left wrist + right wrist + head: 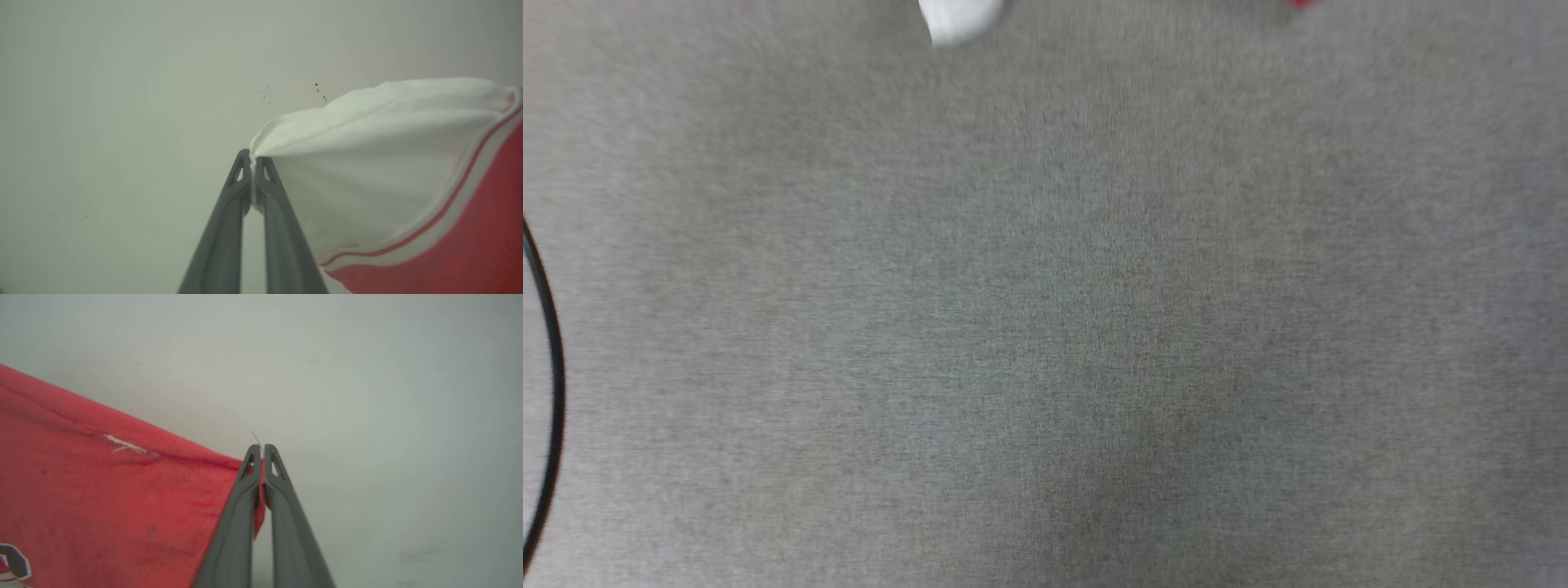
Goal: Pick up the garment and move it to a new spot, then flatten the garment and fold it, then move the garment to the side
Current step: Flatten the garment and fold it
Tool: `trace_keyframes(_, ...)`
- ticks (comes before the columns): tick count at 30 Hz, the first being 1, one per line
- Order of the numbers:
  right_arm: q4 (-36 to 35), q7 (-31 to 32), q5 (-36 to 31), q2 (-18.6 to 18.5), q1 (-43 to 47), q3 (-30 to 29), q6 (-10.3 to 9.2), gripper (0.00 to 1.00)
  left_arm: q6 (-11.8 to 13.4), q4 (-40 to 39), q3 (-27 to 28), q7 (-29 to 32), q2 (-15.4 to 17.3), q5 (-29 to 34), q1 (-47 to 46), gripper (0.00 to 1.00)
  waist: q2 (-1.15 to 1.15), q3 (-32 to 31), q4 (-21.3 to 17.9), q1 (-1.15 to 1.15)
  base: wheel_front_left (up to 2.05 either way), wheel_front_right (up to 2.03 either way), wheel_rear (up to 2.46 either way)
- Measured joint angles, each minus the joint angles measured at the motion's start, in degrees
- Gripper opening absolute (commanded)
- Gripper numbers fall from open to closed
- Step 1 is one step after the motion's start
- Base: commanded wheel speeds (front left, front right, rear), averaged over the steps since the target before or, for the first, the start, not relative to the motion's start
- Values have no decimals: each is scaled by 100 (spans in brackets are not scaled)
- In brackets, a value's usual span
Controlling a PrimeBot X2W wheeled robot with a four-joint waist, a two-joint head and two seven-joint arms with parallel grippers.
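**Item:** the garment point(482, 228), a red jersey T-shirt with a white sleeve point(367, 163), red-and-white striped trim point(429, 228) and a scrap of block lettering point(14, 559).

**Location:** It is strung between your two grippers, with a pale, plain background behind it in both wrist views. In the head view, a white corner and a red speck of it show at the top edge, beyond the grey woven surface point(1045, 327). It looks lifted rather than laid, though the frames do not settle that.

**Left gripper** point(252, 157): the jaws are pinched together on the outer edge of the white sleeve, with cloth bunched at the tips.

**Right gripper** point(261, 451): the jaws are closed tight on a thin red edge, with a loose thread standing just above the tips.

**Handling:**
- The garment is light, soft and limp, so it will sag and fold wherever you do not hold it.
- It is not fragile, but jersey stretches, and a hard pull could distort it or drag a thin pinch free.
- The right hold looks the slimmer of the two, so treat it as the one likelier to slip.

**Where to hold:** Take it by the seams, hems and sleeve edges, where the doubled cloth gives the jaws more to bite. Use matched points on opposite sides so that it hangs flat for laying out.
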Motion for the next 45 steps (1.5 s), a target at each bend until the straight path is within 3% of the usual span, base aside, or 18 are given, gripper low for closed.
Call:
trace_keyframes(8, 1421, -1001, -506, 260, -1256, 394, 0, 0, 65, 1433, -159, -1298, -237, 488, -1245, 0, 0, 692, -61, 0, 0, 0, 0)
trace_keyframes(13, 2118, -1585, -717, 349, -1626, 537, 0, 0, 94, 2139, -391, -2106, -335, 743, -1440, 0, 0, 963, -43, 0, 0, 0, 0)
trace_keyframes(20, 2735, -2150, -750, 455, -1650, 868, 0, 0, 90, 2816, -546, -2519, -626, 619, -1101, 0, 0, 1092, 52, -1, 0, 0, 0)
trace_keyframes(30, 3186, -2844, -477, 583, -388, 1426, 0, 0, 252, 2599, -759, -2622, -1092, 343, 786, 0, 0, 650, 127, -2, 0, 0, 0)
trace_keyframes(45, 2927, -3192, 444, 463, 2453, 1842, 0, 0, 547, 1873, -1165, -2605, -1393, -85, 4405, 0, 0, -774, 263, -4, 0, 0, 0)
